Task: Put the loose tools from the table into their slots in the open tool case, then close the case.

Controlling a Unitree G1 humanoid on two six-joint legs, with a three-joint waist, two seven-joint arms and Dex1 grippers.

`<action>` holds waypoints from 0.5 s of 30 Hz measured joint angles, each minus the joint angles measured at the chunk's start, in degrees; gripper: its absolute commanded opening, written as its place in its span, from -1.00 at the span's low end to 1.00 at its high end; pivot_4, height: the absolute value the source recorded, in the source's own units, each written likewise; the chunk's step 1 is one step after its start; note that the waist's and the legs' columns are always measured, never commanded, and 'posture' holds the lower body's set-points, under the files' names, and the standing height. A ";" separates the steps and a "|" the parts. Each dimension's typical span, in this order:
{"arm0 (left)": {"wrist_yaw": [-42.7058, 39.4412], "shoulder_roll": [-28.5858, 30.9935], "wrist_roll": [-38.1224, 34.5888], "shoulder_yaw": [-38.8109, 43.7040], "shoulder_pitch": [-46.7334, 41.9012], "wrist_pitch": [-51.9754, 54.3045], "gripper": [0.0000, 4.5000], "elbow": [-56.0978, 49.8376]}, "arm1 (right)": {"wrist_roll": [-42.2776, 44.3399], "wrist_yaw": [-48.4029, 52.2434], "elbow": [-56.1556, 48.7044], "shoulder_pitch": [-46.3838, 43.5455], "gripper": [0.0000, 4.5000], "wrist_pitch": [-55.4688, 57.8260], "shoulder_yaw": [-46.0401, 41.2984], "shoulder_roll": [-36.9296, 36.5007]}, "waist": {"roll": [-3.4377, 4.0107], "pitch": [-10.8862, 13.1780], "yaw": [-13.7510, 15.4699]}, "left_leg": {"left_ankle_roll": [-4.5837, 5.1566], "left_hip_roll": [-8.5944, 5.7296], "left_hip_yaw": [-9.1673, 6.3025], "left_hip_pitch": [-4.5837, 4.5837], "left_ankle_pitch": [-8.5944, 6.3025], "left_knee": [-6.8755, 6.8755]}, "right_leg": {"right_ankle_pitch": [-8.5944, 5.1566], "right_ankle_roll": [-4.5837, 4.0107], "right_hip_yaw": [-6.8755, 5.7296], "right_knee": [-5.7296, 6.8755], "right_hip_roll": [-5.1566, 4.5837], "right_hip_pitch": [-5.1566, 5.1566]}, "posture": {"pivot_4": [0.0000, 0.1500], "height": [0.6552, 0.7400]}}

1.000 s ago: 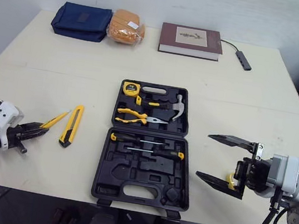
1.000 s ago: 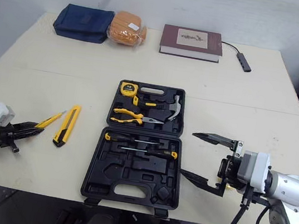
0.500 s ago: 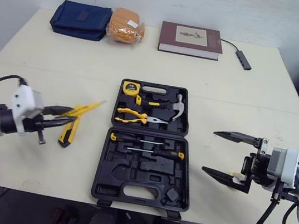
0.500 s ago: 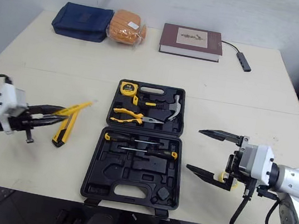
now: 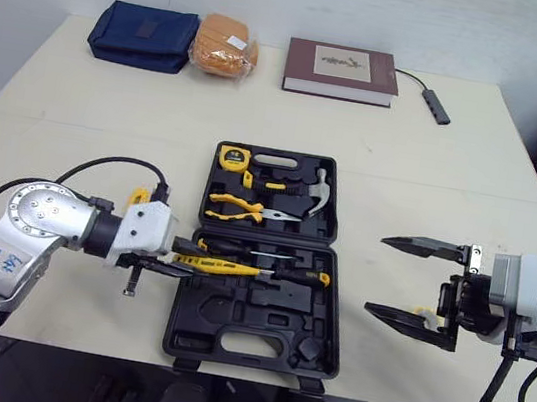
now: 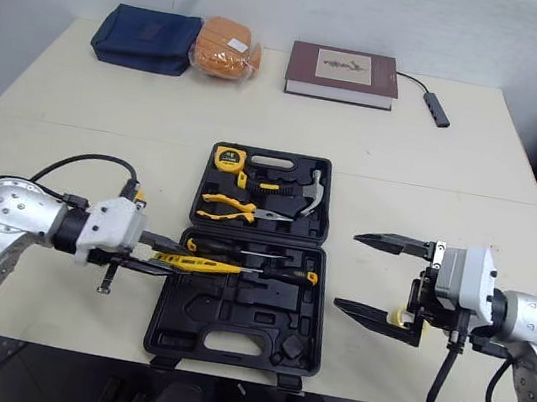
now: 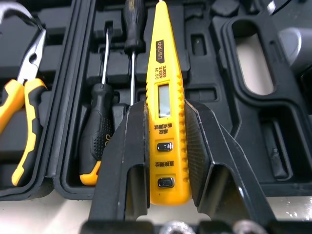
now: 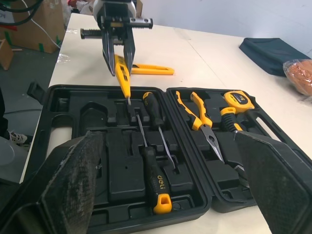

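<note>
The black tool case [image 5: 196, 291] lies open at the table's front centre. Its far half holds a tape measure [image 5: 235, 159], pliers [image 5: 242, 209] and a hammer [image 5: 321, 191]. Two screwdrivers [image 5: 269, 262] lie in the near half. My left gripper [image 5: 179, 256] is shut on a yellow tester pen [image 7: 165, 112], held level over the near half's left side with its tip pointing across the screwdrivers. A yellow utility knife [image 8: 146, 70] lies on the table left of the case, behind that arm. To the right of the case my right gripper [image 5: 376, 274] hangs open, holding nothing.
Along the far edge sit a navy pouch [image 5: 143, 36], an orange wrapped packet [image 5: 226, 46], a maroon book [image 5: 341, 71] and a small hub on a cable [image 5: 436, 107]. The case's near edge lies close to the table's front edge.
My left gripper has lifted the tester pen from the table's left side and carried it right, over the case's near half. The right gripper has barely moved.
</note>
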 measured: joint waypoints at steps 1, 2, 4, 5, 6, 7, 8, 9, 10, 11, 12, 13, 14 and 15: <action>0.49 -0.04 1.21 -1.43 -0.82 0.64 -0.84 -0.56 | -0.47 -0.05 0.66 -0.25 1.00 -0.36 0.14 0.54 | 0.00 0.00 0.02 | 0.01 -0.01 0.00 0.00 0.00 0.01 | 0.00 0.00 0.00 0.00 0.02 0.01 | 1.00 1.00; 1.01 -0.04 2.69 -3.02 -1.34 1.29 -0.84 -1.21 | -1.15 0.00 1.79 -0.16 1.00 -0.93 0.29 0.92 | 0.00 0.00 0.02 | 0.01 -0.03 0.01 -0.01 0.00 0.01 | 0.00 0.00 0.00 0.00 0.08 0.01 | 1.00 1.00; 1.45 -0.05 5.02 -5.52 -1.77 2.08 -0.84 -1.59 | -2.45 0.56 3.76 0.06 1.00 -1.78 0.61 1.63 | 0.00 0.00 0.03 | 0.02 -0.02 0.01 -0.03 0.00 0.00 | 0.00 0.00 -0.01 0.01 0.31 0.01 | 1.00 1.00; 1.60 -0.14 5.72 -6.22 -1.80 2.33 -0.84 -1.55 | -2.81 0.75 4.26 0.25 1.00 -2.20 0.65 2.00 | 0.00 0.00 0.03 | 0.02 -0.01 0.01 -0.05 0.01 0.00 | 0.00 0.01 0.00 0.04 0.35 0.00 | 1.00 1.00; 2.01 -0.69 6.57 -7.07 -2.23 2.58 -0.84 -1.47 | -3.20 1.05 4.65 0.65 1.00 -2.59 0.65 2.21 | 0.00 0.00 0.06 | 0.02 0.01 0.00 -0.05 0.01 0.01 | 0.00 0.01 0.00 0.09 0.39 0.00 | 1.00 1.00; 2.73 -1.85 7.45 -7.86 -3.07 2.90 -0.84 -1.48 | -3.51 1.50 5.30 1.00 1.00 -3.15 0.70 2.43 | 0.00 0.00 0.16 | 0.03 0.03 -0.03 -0.07 0.01 0.04 | 0.01 0.01 -0.01 0.08 0.43 0.01 | 1.00 1.00; 3.16 -2.38 7.90 -8.35 -3.46 3.06 -0.84 -1.49 | -3.70 1.73 5.62 1.05 1.00 -3.44 0.75 2.57 | -0.01 0.01 0.16 | 0.04 0.03 -0.03 -0.08 0.02 0.07 | 0.01 0.02 0.01 0.08 0.45 0.02 | 1.00 1.00; 3.71 -2.66 8.85 -9.28 -3.98 3.66 -0.84 -1.50 | -3.89 1.95 5.84 1.15 1.00 -3.81 0.75 2.75 | -0.01 0.01 0.12 | 0.04 0.04 -0.02 -0.08 0.02 0.10 | 0.02 0.03 0.03 0.09 0.47 0.02 | 1.00 1.00; 4.14 -2.66 9.46 -9.59 -4.04 4.74 -0.84 -1.53 | -3.93 2.10 5.85 1.34 1.00 -4.21 0.75 2.83 | -0.01 0.01 0.11 | 0.04 0.05 -0.02 -0.07 0.02 0.10 | 0.03 0.03 0.05 0.08 0.48 0.03 | 1.00 1.00; 4.48 -2.64 10.02 -9.74 -4.06 5.72 -0.84 -1.48 | -3.93 2.24 5.85 1.76 1.00 -4.60 0.74 2.85 | -0.01 0.01 0.03 | 0.04 0.07 -0.02 -0.07 0.02 0.11 | 0.03 0.03 0.08 0.08 0.52 0.03 | 1.00 1.00; 4.71 -2.65 10.47 -9.93 -4.18 6.56 -0.84 -1.49 | -3.92 2.41 5.84 2.49 1.00 -4.82 0.69 2.85 | -0.01 0.01 0.00 | 0.03 0.10 -0.02 -0.06 0.03 0.11 | 0.03 0.02 0.11 0.08 0.56 0.03 | 1.00 1.00; 4.97 -2.69 10.98 -10.16 -4.54 7.24 -0.84 -1.47 | -3.92 2.61 5.76 3.68 1.00 -4.92 0.54 2.85 | -0.01 0.01 0.04 | 0.01 0.13 -0.02 -0.07 0.04 0.11 | 0.03 0.02 0.13 0.08 0.61 0.03 | 1.00 1.00; 5.09 -2.70 11.30 -10.25 -4.86 7.47 -0.84 -1.47 | -3.91 2.78 5.72 4.44 1.00 -4.93 0.52 2.87 | -0.01 0.01 0.06 | 0.00 0.15 -0.03 -0.06 0.05 0.11 | 0.03 0.01 0.16 0.08 0.65 0.03 | 1.00 1.00; 5.08 -2.70 11.73 -10.57 -5.31 7.57 -0.84 -1.47 | -3.90 2.89 5.54 5.02 1.00 -4.94 0.45 2.87 | -0.01 0.01 0.07 | -0.01 0.16 -0.02 -0.05 0.05 0.12 | 0.03 0.01 0.19 0.08 0.65 0.03 | 1.00 1.00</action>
